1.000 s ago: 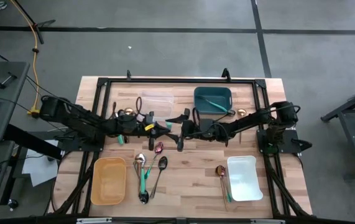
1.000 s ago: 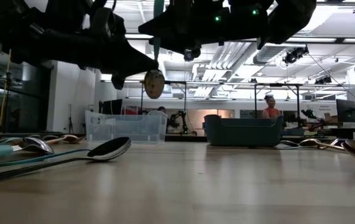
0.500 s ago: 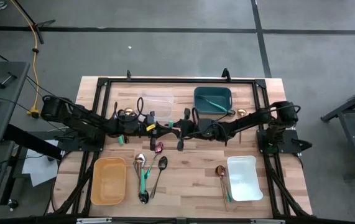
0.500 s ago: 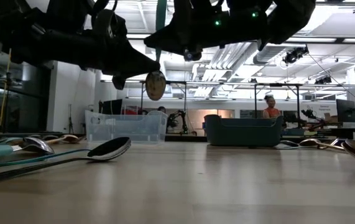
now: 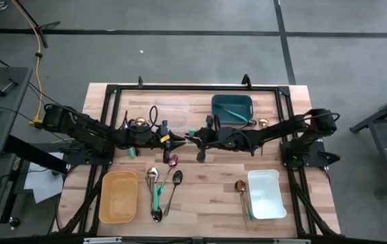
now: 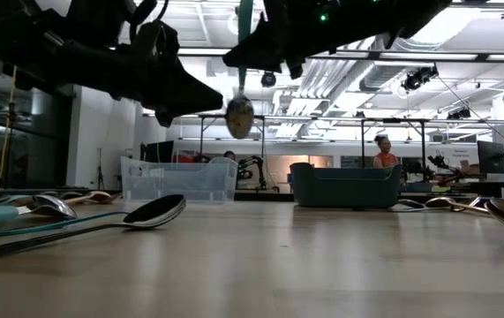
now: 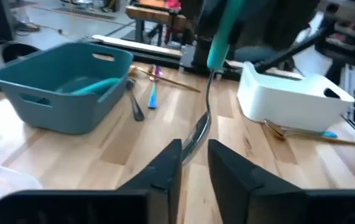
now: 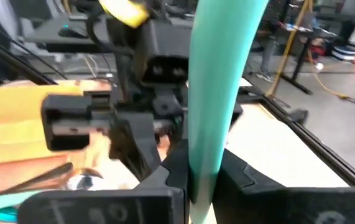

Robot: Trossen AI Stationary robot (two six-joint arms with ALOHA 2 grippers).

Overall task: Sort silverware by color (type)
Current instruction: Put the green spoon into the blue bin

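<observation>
A teal-handled spoon (image 6: 240, 116) with a silver head hangs above the middle of the table, handle up and head down. My right gripper (image 5: 195, 135) reaches in from the table's right and is shut on the spoon's handle (image 8: 217, 93). My left gripper (image 7: 194, 165) reaches in from the left and stands open just left of the spoon's head (image 7: 199, 134), apart from it. More silverware (image 5: 159, 186) lies on the table near the front left. A teal-handled piece lies in the teal bin (image 5: 232, 108). My right gripper pinches the spoon's teal handle (image 8: 196, 171) between its two fingers (image 8: 158, 186). The fingers come roughly level from the table's right and lie across the handle. The spoon hangs upright, its head (image 6: 240, 116) down, clear of the table.
A clear container (image 5: 171, 110) stands at the far left and an orange one (image 5: 118, 196) at the near left. A white one (image 5: 266, 194) stands near right, with a gold spoon (image 5: 241, 187) beside it. A person (image 6: 383, 152) shows in the room behind.
My left gripper has let go of the spoon's head and stays where it was. My right gripper has drawn back a little toward the table's right edge with the spoon. The spoon now hangs upright, clear of the left fingers.
</observation>
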